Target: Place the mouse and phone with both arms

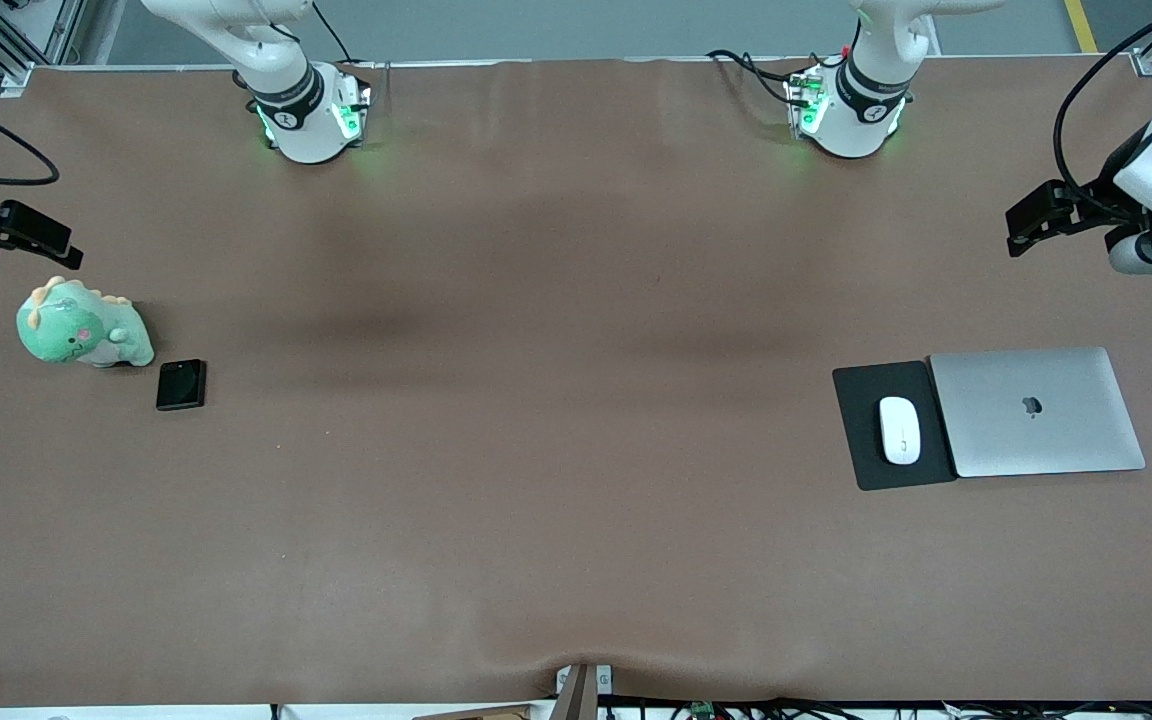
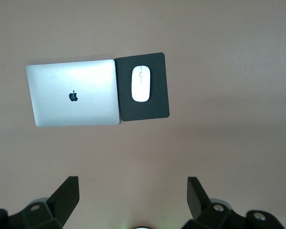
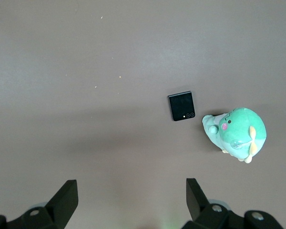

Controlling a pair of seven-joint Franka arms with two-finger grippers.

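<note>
The white mouse [image 1: 901, 430] [image 2: 140, 83] lies on a dark mat [image 1: 858, 450] [image 2: 155, 107] at the left arm's end of the table. At the right arm's end, the black folded phone [image 1: 181, 385] [image 3: 181, 106] lies flat on the table. My left gripper [image 1: 1031, 222] [image 2: 132, 183] hangs high over bare table at its end, open and holding nothing. My right gripper [image 1: 31, 235] [image 3: 131, 183] hangs high over bare table at the other end, also open with nothing in it.
A shut silver laptop [image 1: 1036, 410] [image 2: 74, 93] lies against the mat, toward the table's end. A green plush dinosaur [image 1: 81, 325] [image 3: 236, 132] stands just beside the phone. The brown table [image 1: 556, 400] stretches wide between the two groups.
</note>
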